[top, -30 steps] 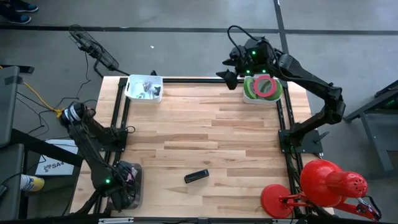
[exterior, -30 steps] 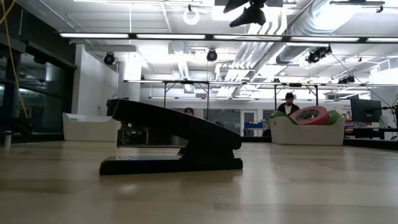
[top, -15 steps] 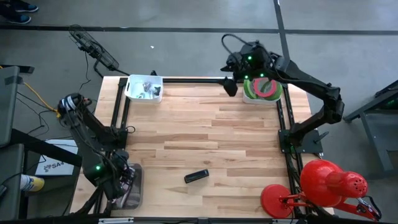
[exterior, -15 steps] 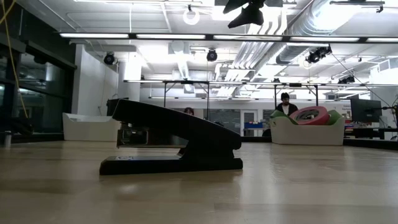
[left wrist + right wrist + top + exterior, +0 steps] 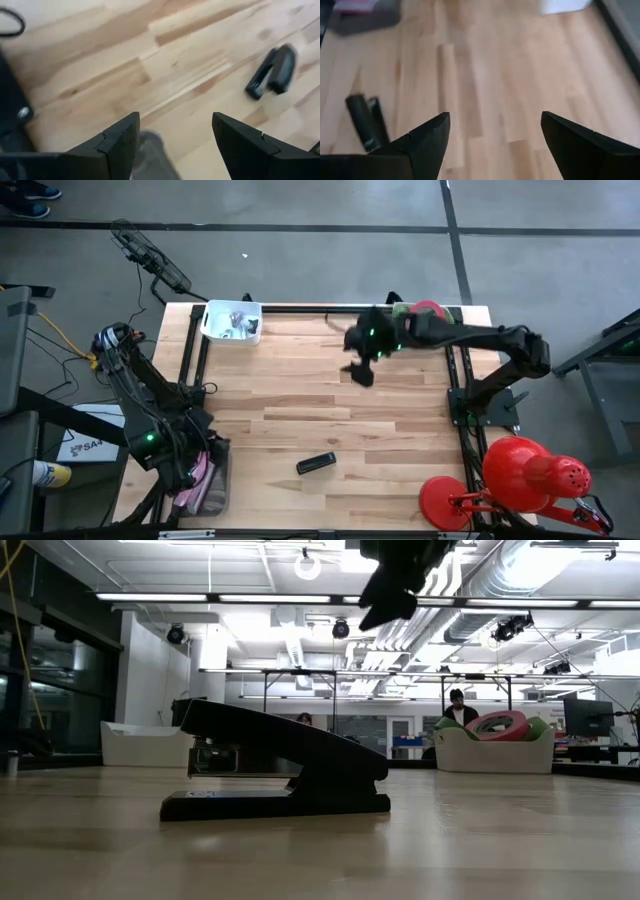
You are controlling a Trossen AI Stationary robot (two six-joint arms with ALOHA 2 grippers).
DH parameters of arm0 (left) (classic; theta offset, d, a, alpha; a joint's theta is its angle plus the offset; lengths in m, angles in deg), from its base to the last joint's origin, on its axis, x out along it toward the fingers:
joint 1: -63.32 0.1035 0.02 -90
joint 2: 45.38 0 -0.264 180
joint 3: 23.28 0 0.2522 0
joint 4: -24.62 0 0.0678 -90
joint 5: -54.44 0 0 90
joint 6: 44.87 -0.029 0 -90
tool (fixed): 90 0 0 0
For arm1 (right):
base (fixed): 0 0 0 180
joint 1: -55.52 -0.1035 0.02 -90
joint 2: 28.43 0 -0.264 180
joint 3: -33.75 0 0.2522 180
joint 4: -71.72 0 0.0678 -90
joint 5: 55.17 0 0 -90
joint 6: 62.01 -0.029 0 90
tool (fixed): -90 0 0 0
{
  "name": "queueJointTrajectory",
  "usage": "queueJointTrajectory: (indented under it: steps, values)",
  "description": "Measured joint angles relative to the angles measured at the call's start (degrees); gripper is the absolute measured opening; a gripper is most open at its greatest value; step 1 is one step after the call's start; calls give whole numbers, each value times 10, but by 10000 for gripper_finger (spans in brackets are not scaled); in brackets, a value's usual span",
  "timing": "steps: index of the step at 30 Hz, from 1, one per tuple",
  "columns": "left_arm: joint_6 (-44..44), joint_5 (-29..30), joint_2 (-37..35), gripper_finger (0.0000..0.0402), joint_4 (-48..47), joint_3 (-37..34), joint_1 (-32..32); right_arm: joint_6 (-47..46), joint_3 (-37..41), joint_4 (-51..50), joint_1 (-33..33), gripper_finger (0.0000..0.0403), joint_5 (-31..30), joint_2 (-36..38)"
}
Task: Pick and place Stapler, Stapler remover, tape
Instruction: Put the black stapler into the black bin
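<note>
No text, label or number can be read anywhere, except the letters "SA" on the white box left of the table.

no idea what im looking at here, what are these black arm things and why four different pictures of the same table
These are two robot arms fixed at a wooden table, each ending in a two-finger gripper. The four pictures show one moment from four cameras. One looks straight down from above. One sits at table height, so the black stapler looks huge there; from above it is the small dark thing near the front edge. The other two cameras ride on the wrists, looking past each arm's own dark fingers.

The right gripper hangs open over the middle back of the table, holding nothing. The left gripper is at the front left corner, also open and empty.

At the back stand two white bins: the left bin holds small items too small to identify, and the right bin holds rolls of tape.
</note>
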Motion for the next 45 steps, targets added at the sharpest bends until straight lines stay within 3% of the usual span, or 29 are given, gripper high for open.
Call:
queueJointTrajectory:
  steps: [9,17,23,27,34,45]
  values:
    - [7,84,0,245,1,0,0,77,140,170,-117,304,8,0]
    - [34,157,0,245,2,0,0,90,252,362,-197,304,-26,0]
    - [52,205,0,245,4,0,0,100,292,419,-240,304,-71,0]
    - [53,212,0,245,7,0,8,111,290,428,-255,304,-90,-10]
    - [34,212,-3,245,16,0,51,100,248,442,-257,304,-69,-92]
    - [-44,202,-16,245,64,1,95,101,168,416,-277,304,40,-216]
